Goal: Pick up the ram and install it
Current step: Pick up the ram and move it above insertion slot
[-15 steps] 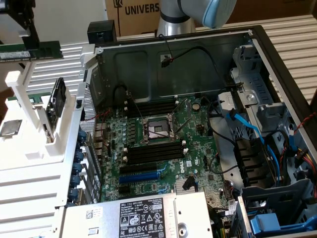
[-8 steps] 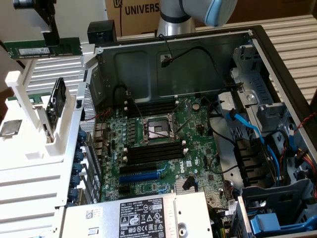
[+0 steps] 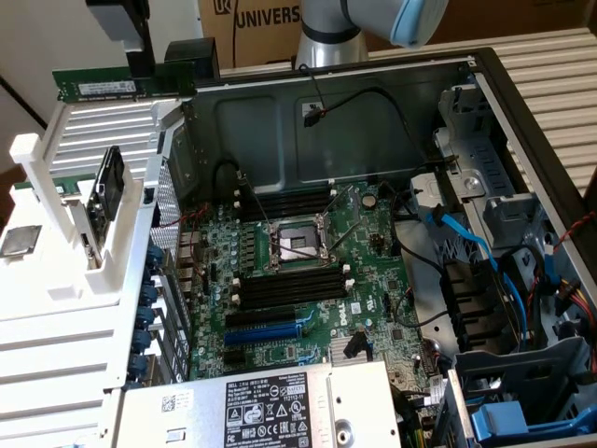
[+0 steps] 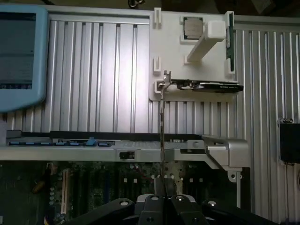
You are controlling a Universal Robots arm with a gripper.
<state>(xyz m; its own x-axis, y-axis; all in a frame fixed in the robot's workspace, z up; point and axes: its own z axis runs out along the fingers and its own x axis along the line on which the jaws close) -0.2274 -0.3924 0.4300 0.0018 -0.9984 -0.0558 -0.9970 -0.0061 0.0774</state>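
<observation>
The ram point(image 3: 112, 86) is judged light, thin and stiff, yet fragile. Its chips and contact edge are best left untouched, and hold is best taken on the two flat faces close to the upper edge. It is held that way here: the gripper point(image 4: 161, 199) is clamped on it, fingers pressed together against both faces. In the upper left of the exterior view the stick is carried level in the air, gripped toward its right end, so most of its length juts out to the left. A slip or twist is judged possible with such an off-centre hold.

Below it stands a white holder point(image 3: 56, 327) with a card point(image 3: 110, 182) set upright in it, well apart from the stick. The holder rests on a ribbed metal table point(image 3: 550, 65). The open computer case point(image 3: 485, 79) takes up the middle and right, and the black memory slots point(image 3: 284, 285) lie near its centre beside the processor socket point(image 3: 298, 245). Blue cables point(image 3: 466, 238) are bundled to the right, and room around the slots is judged tight.
</observation>
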